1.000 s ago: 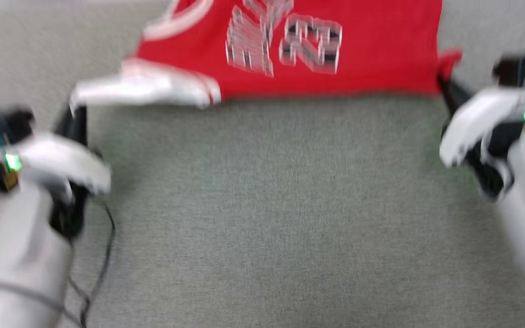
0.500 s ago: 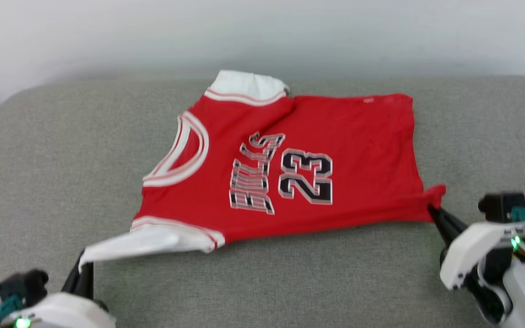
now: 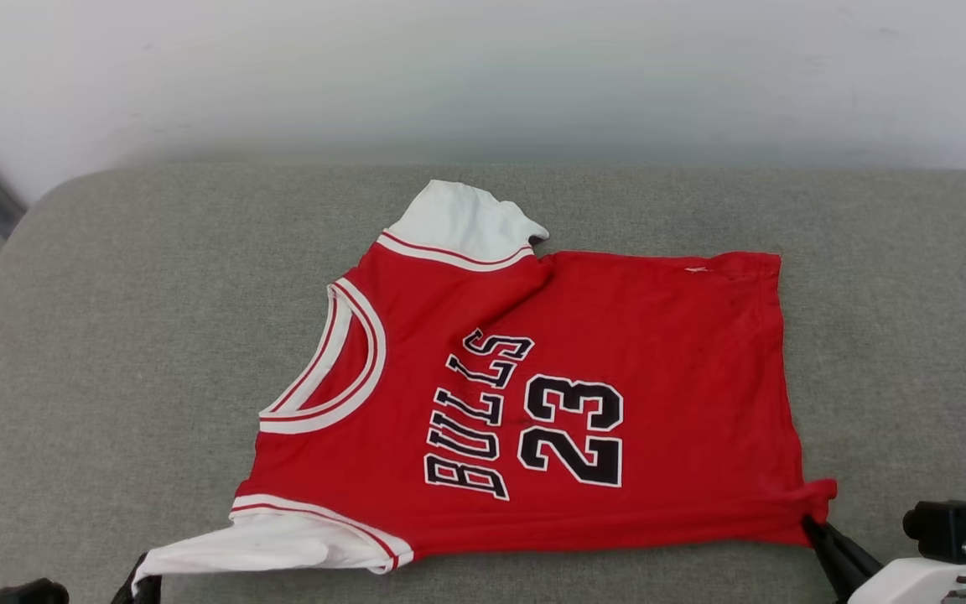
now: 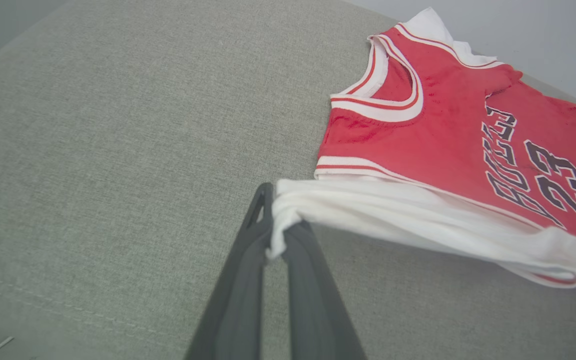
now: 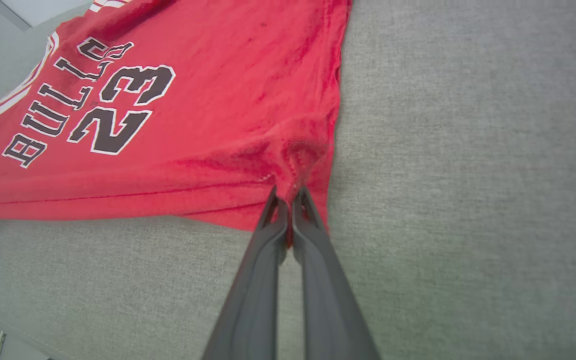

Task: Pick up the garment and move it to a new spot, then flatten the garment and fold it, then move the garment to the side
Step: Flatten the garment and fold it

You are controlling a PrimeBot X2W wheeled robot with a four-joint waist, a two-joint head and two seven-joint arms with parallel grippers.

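Head view is showing the red Bulls jersey T-shirt [image 3: 617, 352] lying face up and sideways on the grey fabric cushion [image 3: 114, 335]. Its striped collar [image 3: 340, 369] is pointing left and its hem is pointing right. It is sitting in the middle of the cushion, toward the near edge.

The left pincer [image 4: 278, 220] is clenching the cuff of the near white sleeve [image 4: 418, 215], and the cloth is bunching between its dark fingers. The right pincer [image 5: 287, 197] is pinching the near hem corner [image 5: 298, 160], where small wrinkles are radiating from the grip. Between the two grips the near edge is running almost straight.

The robot is probably flattening the shirt at this point, before any fold. To do it well, both arms should be pulling apart evenly, left and right, while staying low over the cushion so the body is not lifting.

The left grip needs watching. The sleeve is stretching into a thin rope, so extra pull there may be lengthening the sleeve rather than smoothing the chest.

A slight drag toward the near side could be easing out the diagonal crease under the far white sleeve [image 3: 462, 222], which is lying crumpled. Both grips are holding little cloth, so any tug should be building gently.
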